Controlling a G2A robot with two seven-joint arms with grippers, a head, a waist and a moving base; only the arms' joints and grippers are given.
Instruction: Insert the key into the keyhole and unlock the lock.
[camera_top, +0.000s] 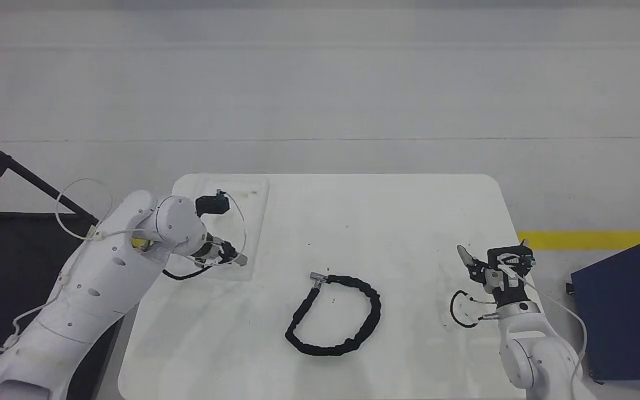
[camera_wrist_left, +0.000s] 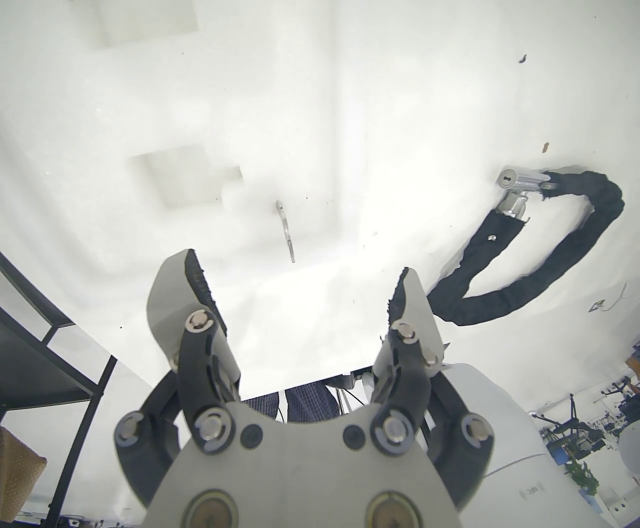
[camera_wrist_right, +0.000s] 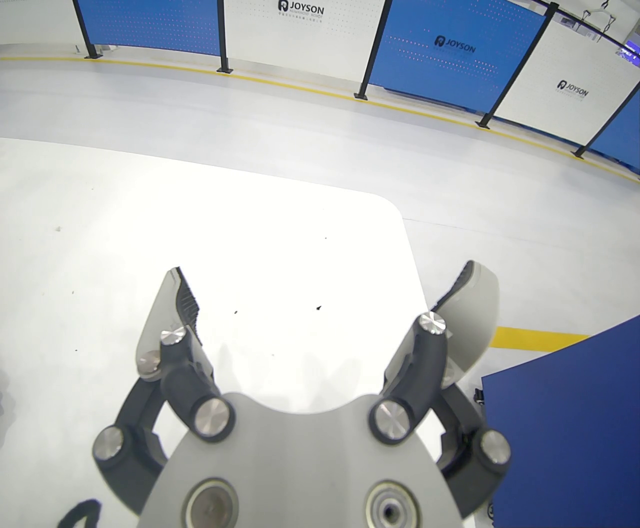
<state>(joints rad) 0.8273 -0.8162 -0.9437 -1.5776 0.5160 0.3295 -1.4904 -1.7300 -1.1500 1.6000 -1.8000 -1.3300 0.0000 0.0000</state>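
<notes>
Over the white foam tray (camera_top: 250, 195) at the table's (camera_top: 420, 225) left end, my left gripper (camera_wrist_left: 300, 280) hung with its jaws spread wide and nothing between them. Just ahead of the fingertips (camera_wrist_left: 192, 280), the key (camera_wrist_left: 285, 231) lay on the foam as a thin metal sliver, beside a shallow square recess (camera_wrist_left: 175, 177). It was apart from both pads and not yet touched.

So the step in hand, as I judged it, was the pick. I wanted the key's long line running across the gap, with the pads closing on its head rather than its blade. They had to go low enough to catch so thin a thing without digging into the soft foam. Grab it crooked and the blade wouldn't line up later.

Farther out, the lock (camera_wrist_left: 517, 181) sat mid-table, its keyhole (camera_wrist_left: 507, 178) facing my left arm and the black-sleeved chain (camera_wrist_left: 575, 240) looped behind it. Well apart, at the right edge, my right gripper (camera_wrist_right: 325, 295) stood open and empty too. I reckoned it would be needed to steady the lock, since a loose chain could slide under a push.
</notes>
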